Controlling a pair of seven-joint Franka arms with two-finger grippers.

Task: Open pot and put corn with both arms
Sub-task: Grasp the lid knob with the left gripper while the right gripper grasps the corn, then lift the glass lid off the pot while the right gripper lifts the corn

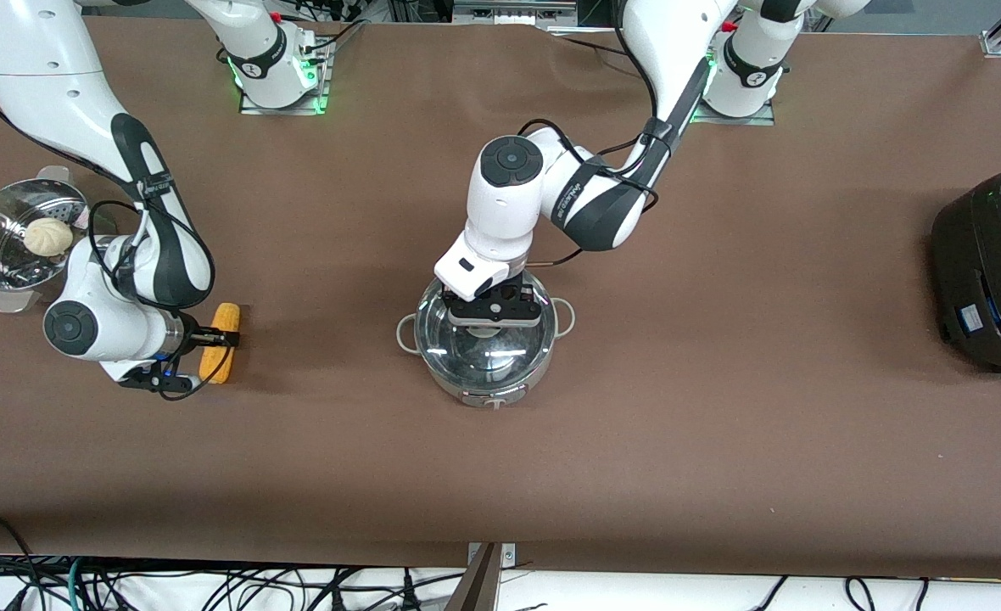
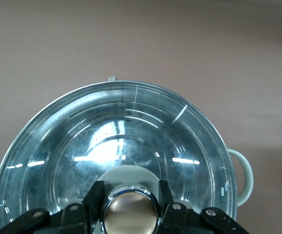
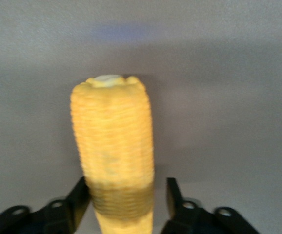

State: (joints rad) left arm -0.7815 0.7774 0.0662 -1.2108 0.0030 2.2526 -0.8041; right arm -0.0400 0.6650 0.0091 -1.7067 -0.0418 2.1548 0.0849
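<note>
Left wrist view shows the left gripper (image 2: pixel 131 207) gripping the lid knob (image 2: pixel 131 214) of the pot (image 1: pixel 483 356) mid-table, fingers closed on it. Toward the right arm's end, the right gripper (image 1: pixel 222 339) has its fingers spread around the corn (image 1: pixel 220 343), one touching, one apart.

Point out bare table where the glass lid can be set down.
Free: the wide stretch between the pot and the black cooker, and the strip nearer the front camera. Crowded: the right arm's end, with the corn, steamer basket and right gripper.
</note>
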